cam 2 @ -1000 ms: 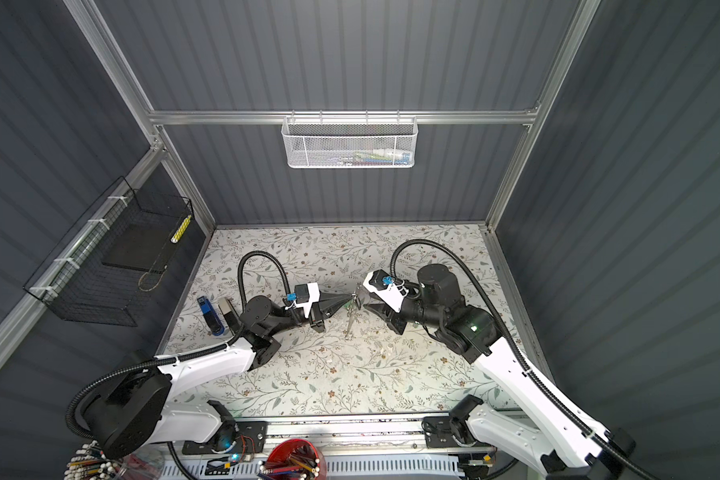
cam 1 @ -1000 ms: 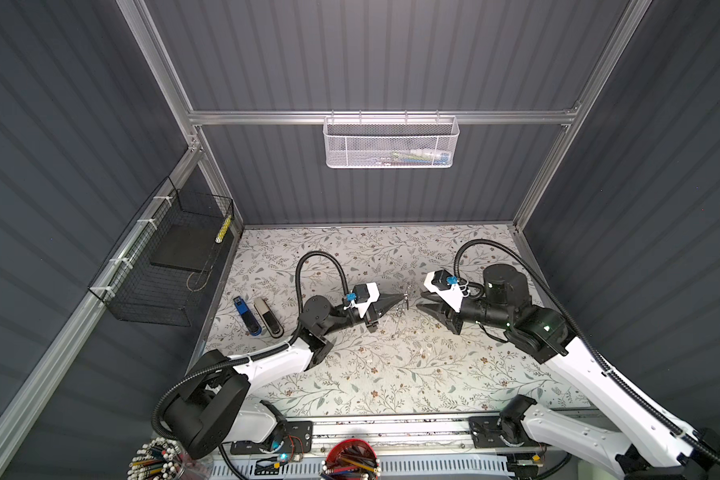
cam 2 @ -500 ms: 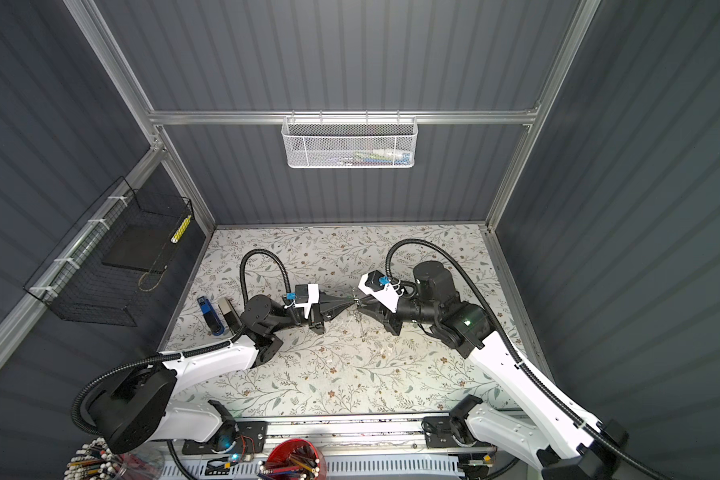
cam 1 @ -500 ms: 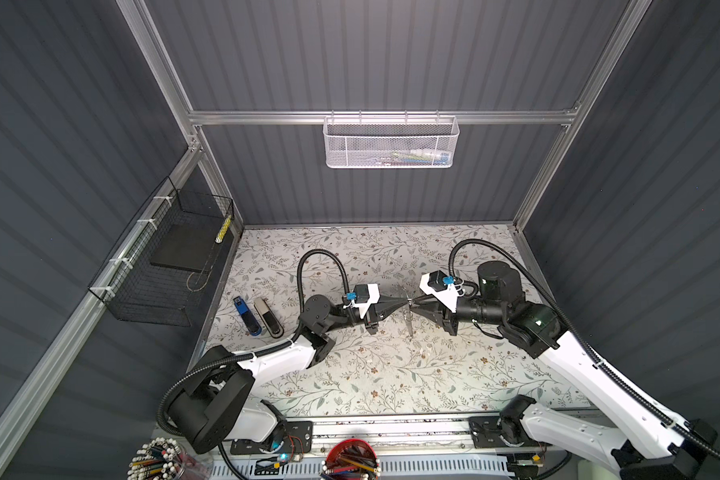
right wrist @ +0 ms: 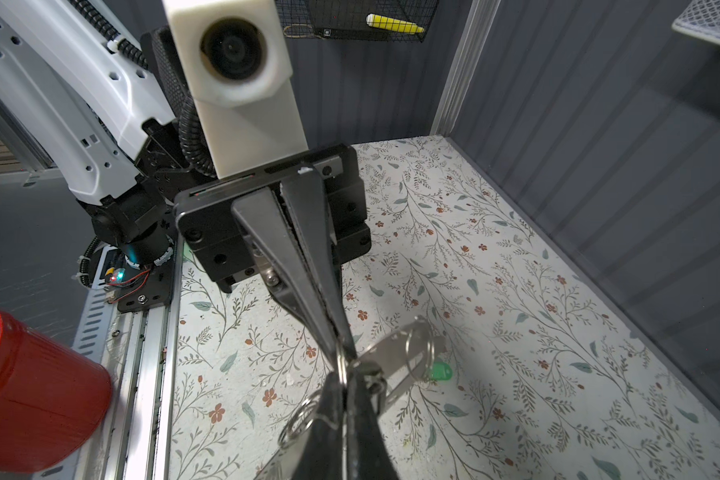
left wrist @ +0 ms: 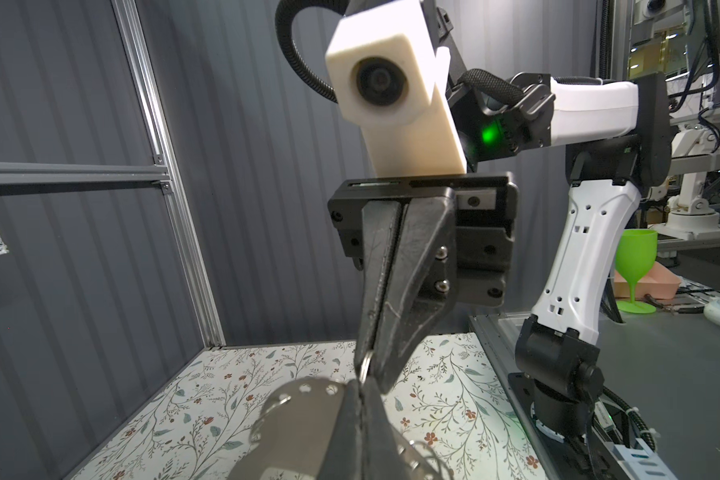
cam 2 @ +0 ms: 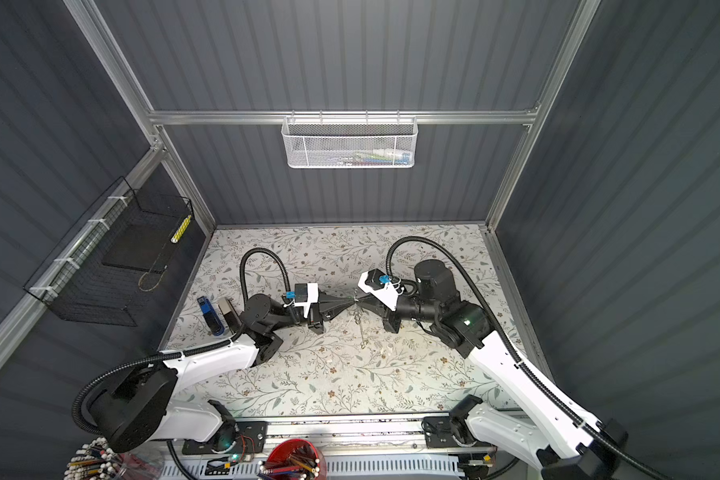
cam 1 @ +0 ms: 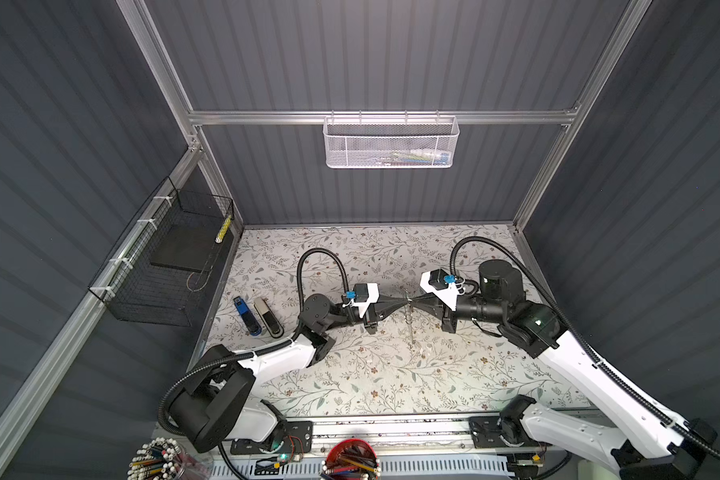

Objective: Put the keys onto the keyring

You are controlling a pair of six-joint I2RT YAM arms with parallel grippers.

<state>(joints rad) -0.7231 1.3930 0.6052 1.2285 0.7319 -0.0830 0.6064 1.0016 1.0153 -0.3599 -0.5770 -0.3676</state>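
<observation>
Both grippers meet tip to tip above the middle of the floral table in both top views. My left gripper (cam 1: 403, 300) is shut on the flat grey keyring (left wrist: 300, 419), which hangs edge-on below the tips (cam 1: 410, 326). My right gripper (cam 1: 413, 300) is shut on a small metal loop (right wrist: 341, 365) at the keyring's edge. In the right wrist view another loop (right wrist: 418, 349) passes through the keyring plate (right wrist: 391, 349), with a green tag (right wrist: 441, 370) behind it. I cannot make out the keys' blades.
A blue stapler (cam 1: 246, 318) and a grey stapler (cam 1: 269, 318) lie at the table's left edge. A black wire basket (cam 1: 163, 266) hangs on the left wall, a white mesh basket (cam 1: 391, 143) on the back rail. A red cup (cam 1: 352, 459) stands in front.
My right gripper has moved left up to the left gripper's tips and closed on the loop. The left gripper has kept its place and its hold.
</observation>
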